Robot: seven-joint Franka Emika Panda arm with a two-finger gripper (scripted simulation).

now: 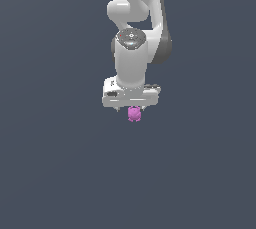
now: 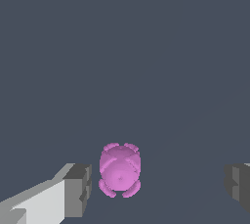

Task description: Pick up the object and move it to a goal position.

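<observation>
The arm (image 1: 131, 58) looks like smooth, glossy white plastic with soft highlights and a darker grey, metallic-looking cap. The claw (image 2: 158, 186) has matt dark grey pads (image 2: 78, 189). The object (image 2: 120, 170) is smooth, lumpy, faintly shiny magenta-pink. The surface (image 1: 50, 173) is flat, matt slate grey.

Plain slate-grey backdrop (image 1: 50, 173) (featureless)

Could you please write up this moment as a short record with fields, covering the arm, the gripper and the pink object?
arm: white Franka arm, pointing down
gripper: gripper open, fingers wide apart
object: magenta-pink lumpy blob
object position: between the fingers, nearer one finger, a narrow gap still showing
grasp: not yet closed on the blob
surface: plain dark grey ground
goal marker: none visible
</observation>
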